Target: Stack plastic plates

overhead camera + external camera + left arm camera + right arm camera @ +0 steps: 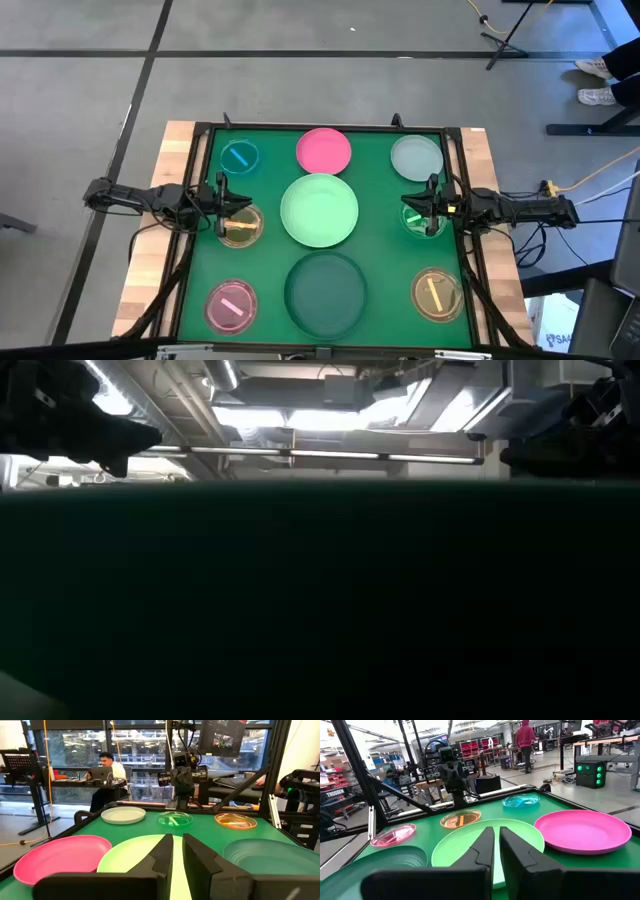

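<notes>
The jaws of the left gripper (177, 851) are seen nearly closed, a narrow gap left between them and nothing held; it is poised over the orange-tinted small plate (240, 224) at the bench's left. The jaws of the right gripper (496, 845) are likewise narrowed and empty, above the green-tinted small plate (424, 219). Between the two lies the light green plate (319, 210); beyond it the pink plate (324, 150), nearer the dark green plate (325, 292), all apart on the green mat (385, 255).

Plates (319, 209) spread apart on mat (380, 262) — none stacked.
</notes>
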Robot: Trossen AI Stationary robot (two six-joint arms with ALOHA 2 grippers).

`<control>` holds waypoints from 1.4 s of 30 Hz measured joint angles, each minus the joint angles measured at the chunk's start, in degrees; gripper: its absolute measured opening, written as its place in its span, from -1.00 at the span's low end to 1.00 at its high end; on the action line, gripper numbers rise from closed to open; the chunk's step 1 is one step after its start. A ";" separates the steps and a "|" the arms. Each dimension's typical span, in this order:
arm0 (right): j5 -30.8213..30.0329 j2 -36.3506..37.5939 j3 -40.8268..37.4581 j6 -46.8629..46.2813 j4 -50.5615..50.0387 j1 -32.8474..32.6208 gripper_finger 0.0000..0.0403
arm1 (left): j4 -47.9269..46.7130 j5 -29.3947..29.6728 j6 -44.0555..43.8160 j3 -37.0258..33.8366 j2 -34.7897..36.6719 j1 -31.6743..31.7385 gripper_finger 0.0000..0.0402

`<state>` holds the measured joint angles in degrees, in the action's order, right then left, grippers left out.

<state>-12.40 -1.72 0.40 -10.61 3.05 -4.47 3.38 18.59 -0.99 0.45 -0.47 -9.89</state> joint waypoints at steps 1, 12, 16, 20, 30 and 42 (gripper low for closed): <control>0.00 0.00 -0.02 0.00 0.02 0.00 -0.88 | 0.00 0.00 0.01 0.01 0.01 0.02 -0.83; 0.01 -0.02 -0.01 0.00 0.01 0.00 -0.88 | 0.00 0.00 0.00 0.02 0.01 0.01 -0.83; 0.00 -0.02 0.00 0.00 0.00 0.00 -0.88 | 0.00 0.00 0.00 0.00 0.02 0.02 -0.83; 0.00 -0.02 0.00 0.00 0.00 0.00 -0.88 | 0.00 0.00 0.00 0.01 0.00 0.01 -0.83; 0.01 -0.01 0.00 0.00 0.02 0.00 -0.88 | 0.35 0.58 0.01 0.01 0.00 0.00 -0.83; 0.02 0.00 0.00 0.00 0.01 0.00 -0.88 | 2.70 1.36 0.04 0.00 0.00 0.00 -0.83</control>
<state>-12.38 -1.72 0.40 -10.61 3.06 -4.47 6.09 19.95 -0.95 0.45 -0.47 -9.89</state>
